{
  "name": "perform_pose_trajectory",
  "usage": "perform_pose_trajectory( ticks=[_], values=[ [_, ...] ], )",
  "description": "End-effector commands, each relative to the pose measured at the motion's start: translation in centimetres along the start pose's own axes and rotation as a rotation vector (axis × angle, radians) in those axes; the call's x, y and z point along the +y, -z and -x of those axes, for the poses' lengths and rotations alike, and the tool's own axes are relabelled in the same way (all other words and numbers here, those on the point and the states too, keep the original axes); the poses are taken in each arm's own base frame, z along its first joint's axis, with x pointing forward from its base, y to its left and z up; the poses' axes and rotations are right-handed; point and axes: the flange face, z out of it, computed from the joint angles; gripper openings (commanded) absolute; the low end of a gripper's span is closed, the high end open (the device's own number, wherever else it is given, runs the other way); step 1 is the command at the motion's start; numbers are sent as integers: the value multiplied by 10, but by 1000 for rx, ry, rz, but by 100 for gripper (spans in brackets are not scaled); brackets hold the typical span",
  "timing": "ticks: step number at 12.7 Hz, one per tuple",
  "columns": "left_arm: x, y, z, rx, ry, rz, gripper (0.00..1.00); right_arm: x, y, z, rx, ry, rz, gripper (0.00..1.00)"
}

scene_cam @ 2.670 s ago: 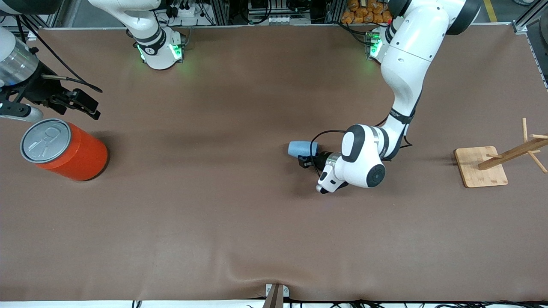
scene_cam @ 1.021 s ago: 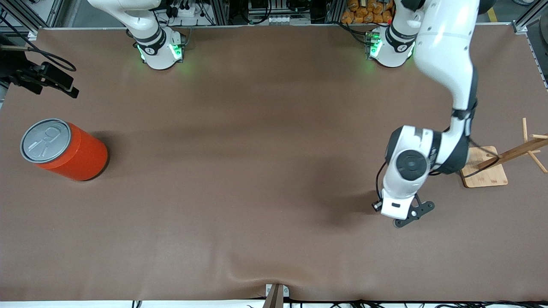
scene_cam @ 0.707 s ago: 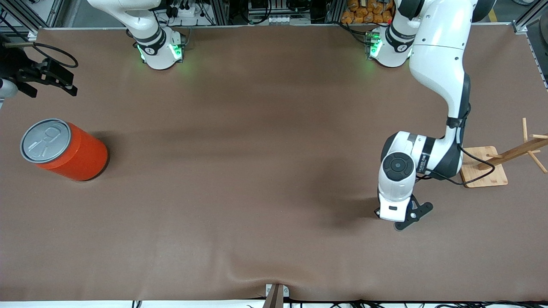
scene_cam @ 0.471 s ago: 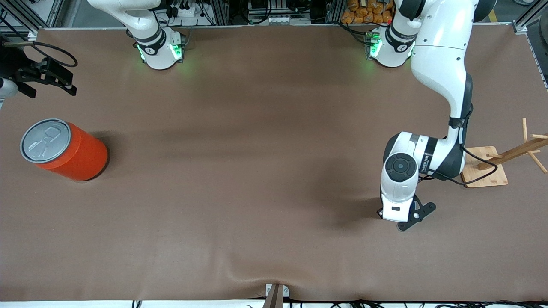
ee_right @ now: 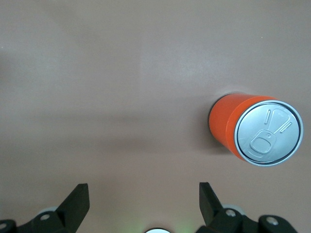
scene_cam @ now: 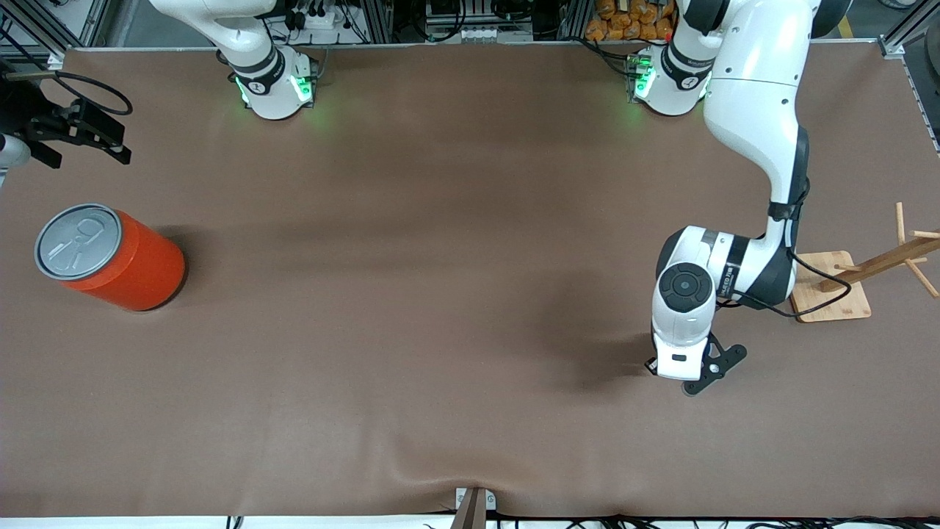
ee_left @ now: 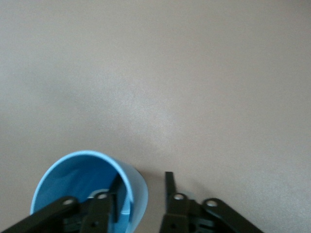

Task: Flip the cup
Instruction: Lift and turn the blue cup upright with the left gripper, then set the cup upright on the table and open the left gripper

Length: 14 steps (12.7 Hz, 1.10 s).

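Two fingers point(ee_left: 169, 187) of the left gripper point(ee_left: 142, 183) straddle one wall of the cup point(ee_left: 138, 187): one inside the rim, the other outside and just clear of it, so the jaws stand parted, gripping nothing. That cup stands mouth up, its axis vertical, toward the left arm's end of the table, nearer the front camera than the wooden stand point(scene_cam: 826, 290). Any withdrawal should go straight up. Right gripper point(ee_right: 143, 194) waits, spread wide, high above the table, off to one side of the orange can point(ee_right: 243, 126)

one blue cup point(ee_left: 87, 187), one orange can point(scene_cam: 110, 257), one wooden rack point(scene_cam: 852, 275), two tools
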Motion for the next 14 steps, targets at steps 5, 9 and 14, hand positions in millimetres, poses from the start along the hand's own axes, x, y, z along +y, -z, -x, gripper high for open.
perform_pose_trajectory(
  ticks=[5,9,14],
  values=[
    [-22,59,-23,13,-46,-41,100,11,4,-1,-9,-9,5,100],
    [-50,98,-35,-74,-201,-88,100,4,4,-1,-11,-1,4,100],
    [-100,143,-60,-191,-362,-6,100,5,3,0,-14,0,5,100]
  ],
)
